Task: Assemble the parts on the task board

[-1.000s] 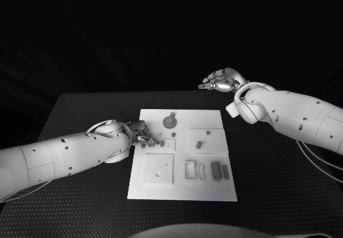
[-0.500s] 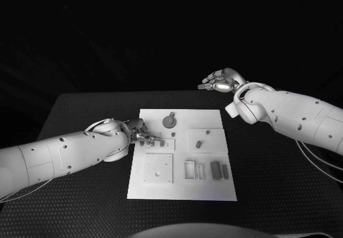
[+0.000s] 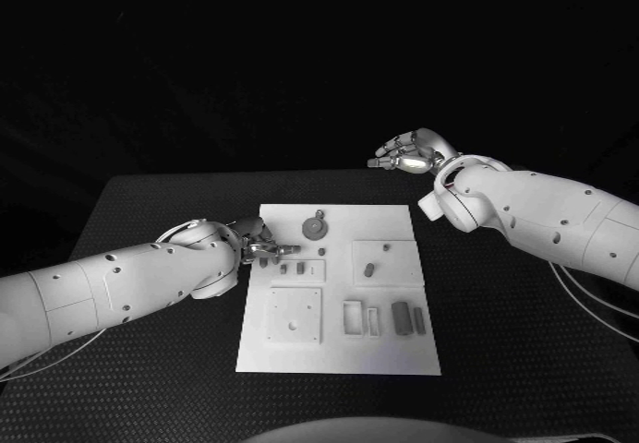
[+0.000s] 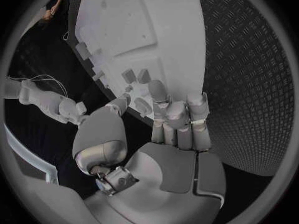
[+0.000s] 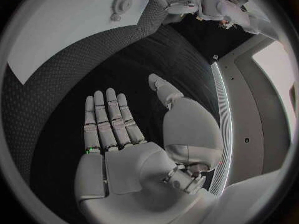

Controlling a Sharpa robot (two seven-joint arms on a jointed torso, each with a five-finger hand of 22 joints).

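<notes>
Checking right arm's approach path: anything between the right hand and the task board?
Head view: only bare black table lies between the right hand, raised behind the far edge, and the task board. The right wrist view agrees.

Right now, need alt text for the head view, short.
The left hand reaches over the left edge of the white task board on a black table, near small grey parts. The right hand is raised beyond the board's far right corner, holding nothing.

Left robot hand [image 3: 257, 247] low, fingers curled, right robot hand [image 3: 410, 151] raised, fingers spread
</notes>
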